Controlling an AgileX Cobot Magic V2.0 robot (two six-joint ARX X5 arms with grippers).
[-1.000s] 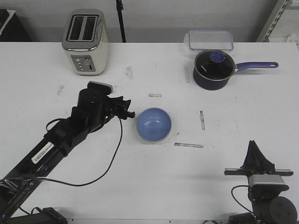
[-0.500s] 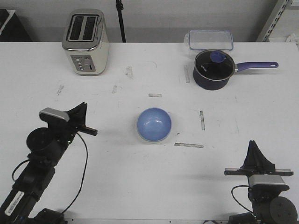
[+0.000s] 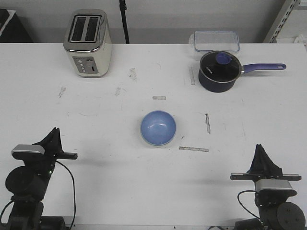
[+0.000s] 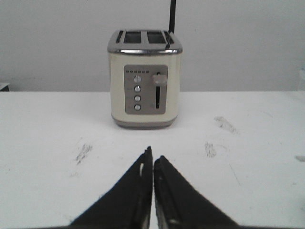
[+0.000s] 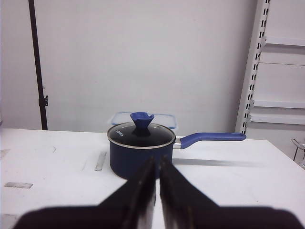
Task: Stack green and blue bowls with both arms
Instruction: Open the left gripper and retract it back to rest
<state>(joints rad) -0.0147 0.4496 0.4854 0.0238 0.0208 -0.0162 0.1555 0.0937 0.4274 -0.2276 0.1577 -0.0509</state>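
I see the blue bowl (image 3: pixel 158 127) at frame centre on the worktop (image 3: pixel 120 177), both the left gripper (image 3: pixel 53 138) and right gripper (image 3: pixel 261 155) pinched together, holding nothing; saucepan (image 3: pixel 218 71) lettering is unreadable.

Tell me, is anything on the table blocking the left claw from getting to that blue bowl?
Nothing visible does. Between the left gripper and the blue bowl lies only bare table. The toaster and saucepan stand farther back.
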